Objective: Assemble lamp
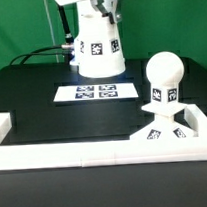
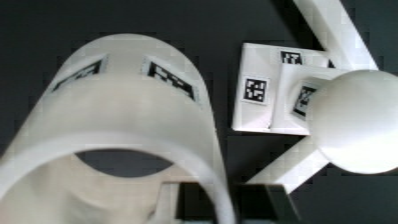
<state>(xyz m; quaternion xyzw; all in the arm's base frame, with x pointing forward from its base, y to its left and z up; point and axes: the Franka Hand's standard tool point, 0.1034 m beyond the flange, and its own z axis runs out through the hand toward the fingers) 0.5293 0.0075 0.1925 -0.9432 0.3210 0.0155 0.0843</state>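
The white cone shade [image 1: 98, 47], with black-and-white tags, hangs from my gripper above the back of the table behind the marker board. My gripper [image 1: 98, 10] comes down from above and is shut on the shade's top rim. In the wrist view the shade [image 2: 125, 110] fills the left and middle of the frame, and its thin wall runs between my dark fingers [image 2: 262, 206]; the gripper [image 2: 228, 202] pinches that wall. The ball bulb [image 1: 164, 70] stands upright on the square base plate [image 1: 144, 136] at the exterior view's right front corner. The wrist view shows the bulb [image 2: 356, 110] and base plate [image 2: 263, 92] beyond the shade.
The marker board [image 1: 92, 92] lies flat on the black table in front of the shade. A white rim [image 1: 65, 152] frames the table's front and sides, and shows in the wrist view [image 2: 334, 30] too. Black cables run behind at the exterior view's left [image 1: 43, 54].
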